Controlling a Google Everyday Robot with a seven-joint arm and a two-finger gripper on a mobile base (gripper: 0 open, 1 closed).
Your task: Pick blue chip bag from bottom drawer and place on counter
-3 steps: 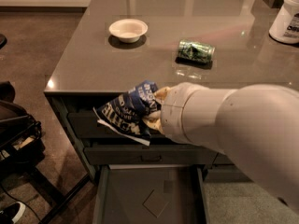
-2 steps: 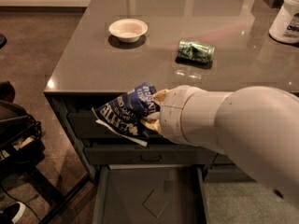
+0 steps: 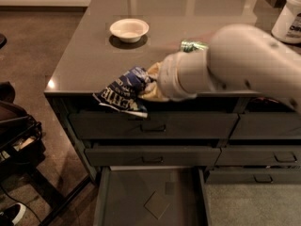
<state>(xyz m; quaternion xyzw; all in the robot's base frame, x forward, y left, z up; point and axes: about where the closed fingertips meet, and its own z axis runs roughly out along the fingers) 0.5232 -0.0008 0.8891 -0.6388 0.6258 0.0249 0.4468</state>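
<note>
The blue chip bag (image 3: 124, 92) hangs crinkled from my gripper (image 3: 149, 83) at the counter's front edge, level with the countertop and over the top drawer face. The gripper is shut on the bag's right end; my white arm (image 3: 235, 62) reaches in from the right and hides most of the fingers. The bottom drawer (image 3: 153, 197) stands pulled open below, its grey floor bare. The counter (image 3: 94, 55) is glossy grey-brown.
A white bowl (image 3: 129, 29) sits on the counter at the back left. A green crushed can (image 3: 192, 45) lies partly behind my arm. A white tub (image 3: 289, 20) stands far right. Two shut drawers (image 3: 153, 124) with pull handles sit above the open one. Dark gear (image 3: 16, 131) lies at left.
My arm has moved the bag closer to the counter's front edge, at about the same height.
</note>
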